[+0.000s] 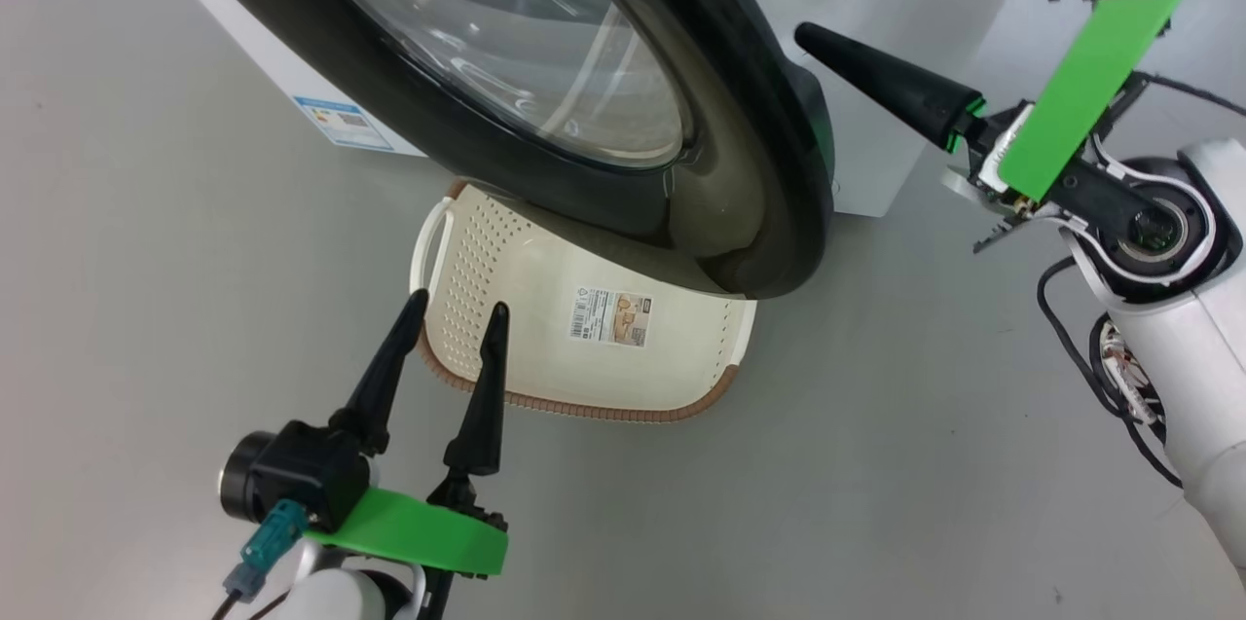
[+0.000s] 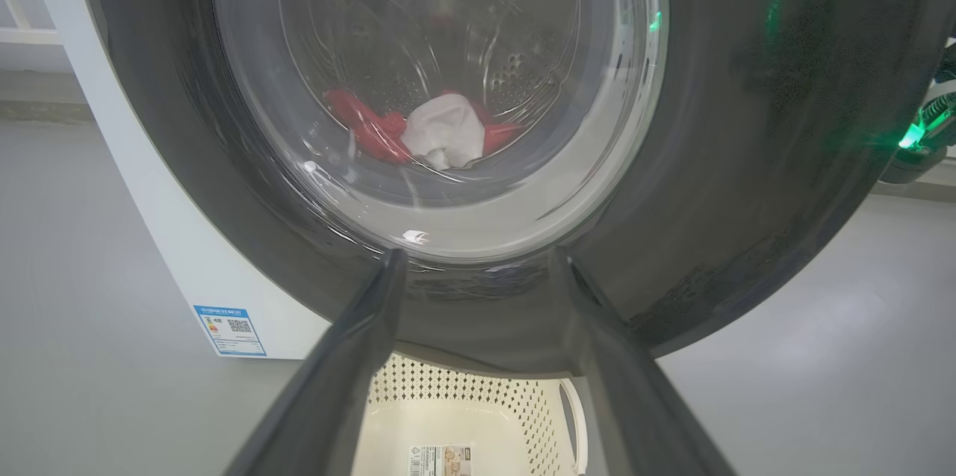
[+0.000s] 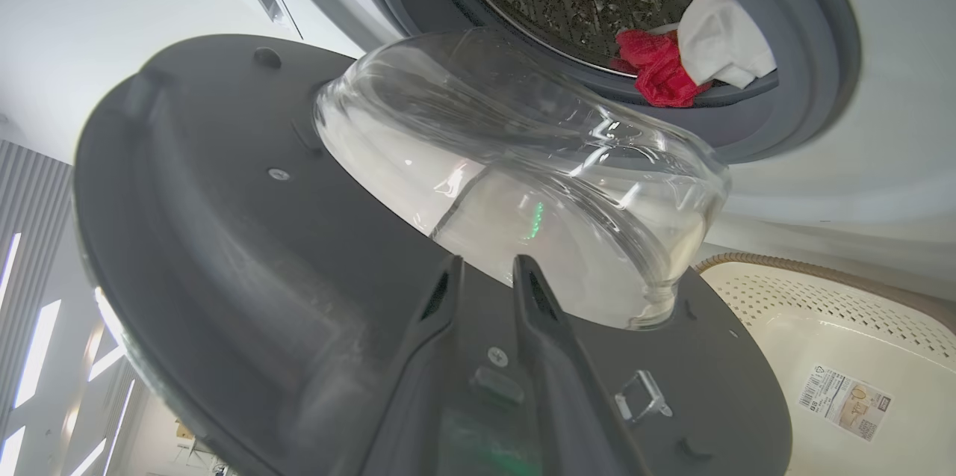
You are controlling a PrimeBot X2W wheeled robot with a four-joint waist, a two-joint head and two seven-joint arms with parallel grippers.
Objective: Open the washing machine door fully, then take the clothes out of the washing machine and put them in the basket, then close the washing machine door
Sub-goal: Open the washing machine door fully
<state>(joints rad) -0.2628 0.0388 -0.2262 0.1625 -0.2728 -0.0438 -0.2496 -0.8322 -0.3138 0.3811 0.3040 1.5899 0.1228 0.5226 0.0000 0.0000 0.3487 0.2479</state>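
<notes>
While the big white boxy front-loading washing machine (image 1: 876,65) spans the top of the head view, its large round glossy black door (image 1: 740,114) with the bulging clear glass window stands swung away from the drum mouth. The door fills the upper centre and covers the top edge of the basket. The small cream perforated plastic basket (image 1: 584,409) with a brown woven-look rim sits on the grey floor at the centre, below the door.

In the right wrist view, the soft red and white clothes (image 3: 672,65) lie in the steel drum at the upper right.

At the lower left of the head view, the left gripper (image 1: 458,301) is spread wide and holds nothing, its 2 fingers over the basket's near corner. At the upper right, the right gripper (image 1: 813,38) points at the door's edge. In its own wrist view its fingers stand a narrow gap apart, with nothing between them.
</notes>
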